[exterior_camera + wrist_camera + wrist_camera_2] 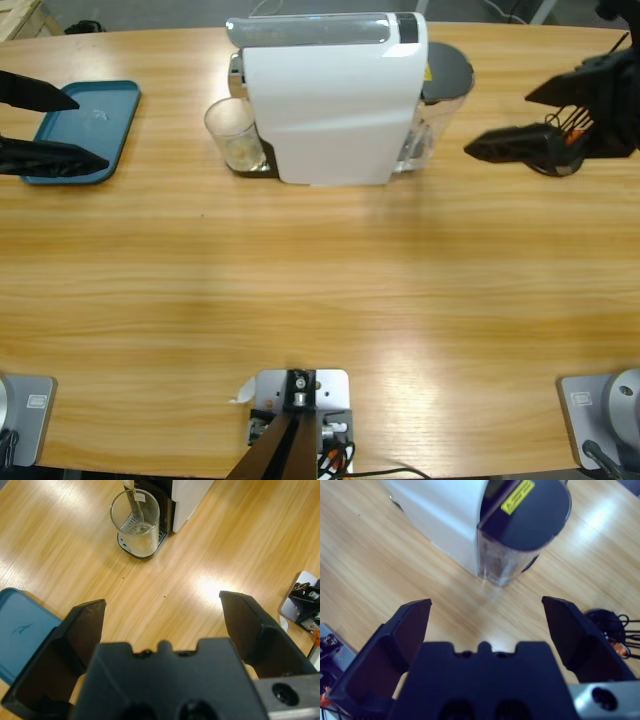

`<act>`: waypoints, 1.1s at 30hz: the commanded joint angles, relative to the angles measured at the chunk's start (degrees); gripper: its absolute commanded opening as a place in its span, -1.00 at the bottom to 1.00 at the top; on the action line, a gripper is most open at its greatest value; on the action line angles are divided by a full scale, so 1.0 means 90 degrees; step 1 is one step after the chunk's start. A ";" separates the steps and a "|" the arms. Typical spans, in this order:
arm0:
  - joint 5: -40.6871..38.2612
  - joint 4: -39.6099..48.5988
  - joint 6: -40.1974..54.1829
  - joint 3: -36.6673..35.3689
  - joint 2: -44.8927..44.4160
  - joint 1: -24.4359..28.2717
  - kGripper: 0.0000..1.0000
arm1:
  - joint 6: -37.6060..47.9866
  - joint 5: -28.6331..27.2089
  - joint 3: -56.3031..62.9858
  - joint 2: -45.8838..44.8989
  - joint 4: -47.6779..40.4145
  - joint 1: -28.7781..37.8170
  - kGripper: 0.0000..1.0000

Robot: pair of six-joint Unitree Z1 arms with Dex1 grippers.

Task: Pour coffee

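Observation:
A clear glass stands on the drip tray at the left end of the white coffee machine. A shallow layer of pale amber coffee lies in its bottom. In the left wrist view the glass sits under the machine's spout, well ahead of the jaws. My left gripper is open at the left edge, above the blue tray, and holds nothing. My right gripper is open and empty to the right of the machine, facing its water tank.
A blue tray lies at the far left under the left jaws. The machine's clear water tank with a dark lid and a yellow label forms its right end. Bare wooden table stretches in front.

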 commanded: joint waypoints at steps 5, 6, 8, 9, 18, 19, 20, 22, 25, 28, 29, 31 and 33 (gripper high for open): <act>-0.0006 0.0075 -0.0033 0.0145 -0.0026 0.0219 1.00 | -0.0060 -0.0167 -0.0015 0.0344 -0.0123 0.0056 1.00; -0.0006 0.0067 -0.0041 0.0155 -0.0005 0.0219 1.00 | -0.0060 -0.0170 -0.0021 0.0342 -0.0123 0.0056 1.00; -0.0002 0.0051 -0.0029 0.0149 0.0028 0.0215 1.00 | -0.0060 -0.0170 -0.0039 0.0342 -0.0113 0.0056 1.00; 0.0016 0.0045 -0.0015 0.0147 0.0034 0.0215 1.00 | -0.0060 -0.0170 -0.0054 0.0340 -0.0109 0.0056 1.00; 0.0004 0.0045 -0.0004 0.0143 0.0067 0.0180 1.00 | -0.0060 -0.0256 -0.0123 0.0254 -0.0045 0.0056 1.00; 0.0004 0.0045 -0.0002 0.0137 0.0054 0.0180 1.00 | -0.0060 -0.0307 -0.0127 0.0248 -0.0045 0.0056 1.00; 0.0002 0.0045 -0.0002 0.0131 0.0034 0.0180 1.00 | -0.0060 -0.0342 -0.0136 0.0237 -0.0047 0.0056 1.00; -0.0037 0.0045 -0.0002 0.0110 -0.0007 0.0180 1.00 | -0.0060 -0.0372 -0.0146 0.0215 -0.0045 0.0056 1.00; -0.0055 0.0034 0.0020 0.0079 -0.0023 0.0180 1.00 | -0.0060 -0.0366 -0.0117 0.0157 -0.0023 0.0056 1.00; -0.0055 -0.0013 0.0029 0.0065 -0.0023 0.0180 1.00 | -0.0060 -0.0366 -0.0076 0.0039 0.0004 0.0056 1.00; -0.0057 -0.0013 0.0027 0.0055 -0.0021 0.0180 1.00 | -0.0060 -0.0370 -0.0070 0.0004 0.0006 0.0056 1.00; -0.0068 -0.0013 0.0035 0.0049 -0.0028 0.0172 1.00 | -0.0060 -0.0374 -0.0058 -0.0019 0.0022 0.0056 1.00; -0.0102 -0.0013 0.0041 0.0067 -0.0042 0.0170 1.00 | -0.0060 -0.0375 -0.0064 -0.0019 0.0024 0.0056 1.00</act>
